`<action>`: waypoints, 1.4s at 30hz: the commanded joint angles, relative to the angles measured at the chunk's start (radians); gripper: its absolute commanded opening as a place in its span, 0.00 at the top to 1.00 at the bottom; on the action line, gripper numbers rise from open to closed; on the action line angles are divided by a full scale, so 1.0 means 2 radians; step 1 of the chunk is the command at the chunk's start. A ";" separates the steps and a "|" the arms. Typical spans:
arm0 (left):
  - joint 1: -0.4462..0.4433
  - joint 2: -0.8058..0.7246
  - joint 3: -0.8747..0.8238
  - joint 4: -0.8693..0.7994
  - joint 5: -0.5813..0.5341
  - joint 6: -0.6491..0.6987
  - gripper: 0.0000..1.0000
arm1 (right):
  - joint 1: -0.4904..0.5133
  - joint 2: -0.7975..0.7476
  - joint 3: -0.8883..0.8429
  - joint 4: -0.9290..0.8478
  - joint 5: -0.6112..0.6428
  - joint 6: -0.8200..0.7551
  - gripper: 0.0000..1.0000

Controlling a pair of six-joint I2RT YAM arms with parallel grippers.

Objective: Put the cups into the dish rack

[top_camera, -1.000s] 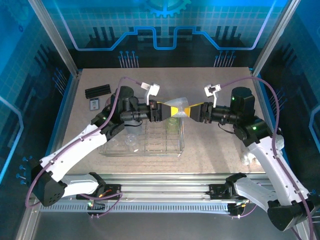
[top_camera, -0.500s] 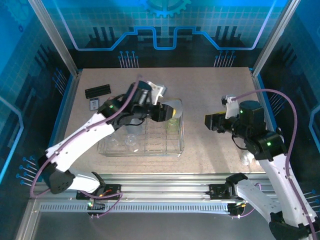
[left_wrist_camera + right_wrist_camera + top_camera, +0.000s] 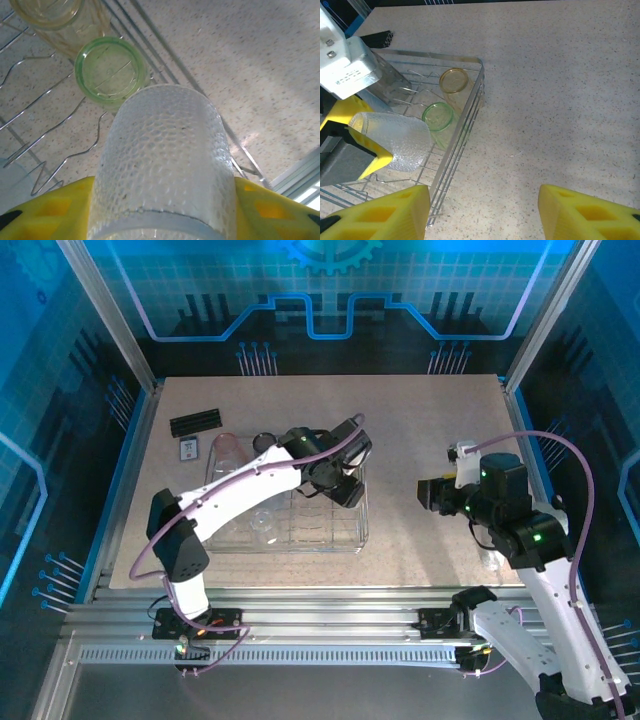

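Speckled beige table (image 3: 420, 420) inside a blue-lit enclosure (image 3: 320, 290) bears the dish rack (image 3: 310, 532).

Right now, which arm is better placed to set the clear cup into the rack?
Left. The left fingers grip the clear cup above the dish rack; the right fingers are open beside it.

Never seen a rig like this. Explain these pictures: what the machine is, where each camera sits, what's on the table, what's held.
Two robot arms are bolted at a table's near edge. One picture looks down from above. The other two come from a camera on each wrist, with that arm's yellow fingers in view. On the table sits a wire dish rack with a green cup and an orange cup inside. The left hand grips a clear dimpled cup over the rack. The right hand is open, holding nothing.
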 commanded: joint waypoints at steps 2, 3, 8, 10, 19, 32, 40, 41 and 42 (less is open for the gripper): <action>-0.003 0.008 0.023 -0.045 -0.034 0.010 0.79 | -0.010 -0.004 -0.010 -0.003 0.006 -0.014 0.40; -0.003 0.013 0.025 -0.049 -0.035 0.011 0.78 | -0.011 -0.003 -0.011 -0.001 0.005 -0.014 0.40; -0.003 0.034 0.026 -0.059 -0.031 0.013 0.77 | -0.013 -0.001 -0.016 0.005 0.003 -0.015 0.40; -0.004 0.042 0.027 -0.060 -0.028 0.013 0.76 | -0.014 -0.001 -0.019 0.005 0.002 -0.015 0.40; -0.010 0.078 0.036 -0.066 -0.028 0.022 0.70 | -0.017 -0.006 -0.030 0.007 0.004 -0.015 0.40; -0.013 0.108 0.029 -0.050 -0.015 0.021 0.56 | -0.021 -0.005 -0.042 0.013 0.002 -0.016 0.39; -0.013 0.120 0.015 -0.030 -0.011 0.023 0.39 | -0.024 -0.005 -0.048 0.017 0.002 -0.016 0.39; -0.013 0.122 0.014 -0.030 -0.012 0.022 0.39 | -0.024 -0.005 -0.048 0.017 0.003 -0.015 0.39; -0.013 0.123 0.012 -0.029 -0.012 0.022 0.38 | -0.025 -0.004 -0.049 0.017 0.003 -0.015 0.39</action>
